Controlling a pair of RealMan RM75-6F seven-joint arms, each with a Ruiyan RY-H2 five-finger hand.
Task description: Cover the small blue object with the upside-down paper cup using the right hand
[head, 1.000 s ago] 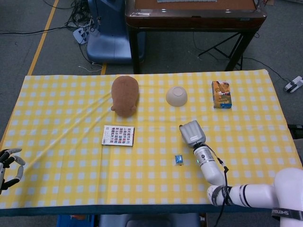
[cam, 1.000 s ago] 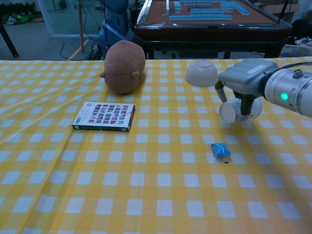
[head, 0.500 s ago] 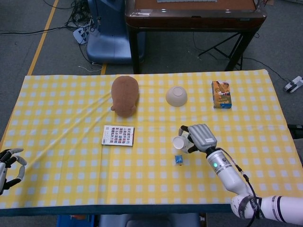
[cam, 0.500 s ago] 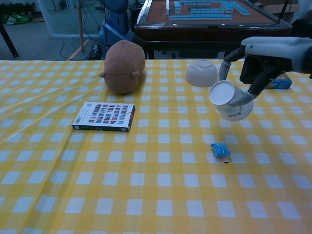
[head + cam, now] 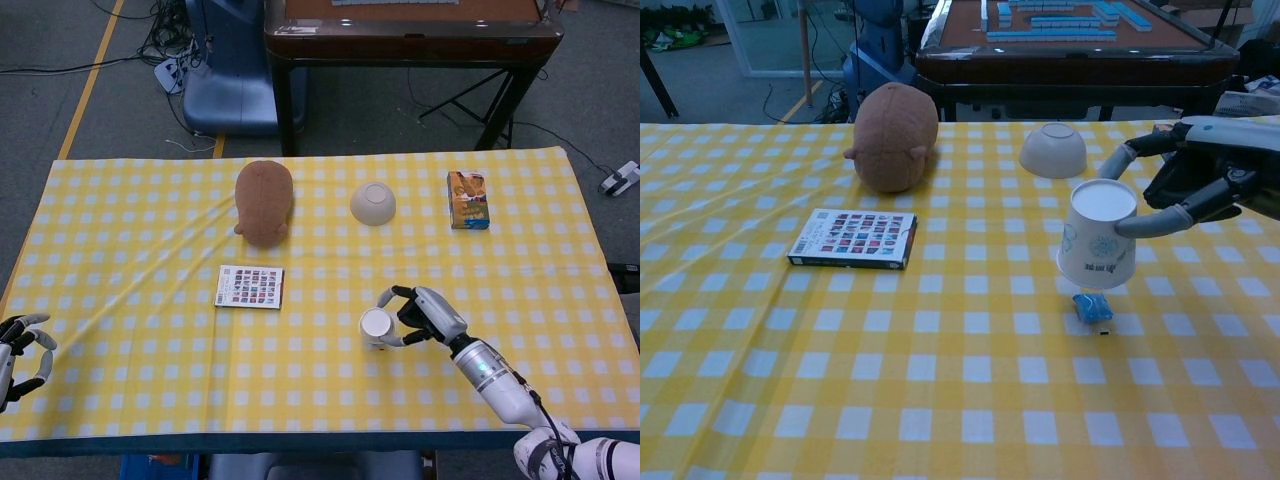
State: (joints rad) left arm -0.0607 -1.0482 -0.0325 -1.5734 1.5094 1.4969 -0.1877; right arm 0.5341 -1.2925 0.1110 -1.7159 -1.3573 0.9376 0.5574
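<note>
Head view: your right hand (image 5: 425, 315) grips the white paper cup (image 5: 376, 326), already turned upside-down, flat base facing up toward the camera. The cup sits above where the small blue object should be, so the object is hidden under it in this view. You cannot judge height off the yellow-and-white checked tablecloth (image 5: 150, 230) from here. Your left hand (image 5: 20, 352) rests at the near left table edge, fingers loosely apart, holding nothing. Elsewhere on the cloth: brown plush toy (image 5: 264, 202), overturned beige bowl (image 5: 373, 203), orange snack box (image 5: 468, 199), flat card with a colour grid (image 5: 250, 286), all well apart from the cup.

Chest view: your right hand (image 5: 1200, 185) holds the white paper cup (image 5: 1097, 234) from its right side, fingers wrapped around the wall. The cup is inverted and roughly upright, maybe slightly tilted. Its open rim hangs just above the small blue wrapped object (image 5: 1092, 307), which lies on the cloth and peeks out below the rim, a bit toward the near side. Left hand not seen here.

Progress, as a judgement: pick-up and flip done, alignment nearly done. Left for you: nudge the cup slightly toward the near edge so the rim clears the object, lower it to the cloth, then let go. Not yet covered.
</note>
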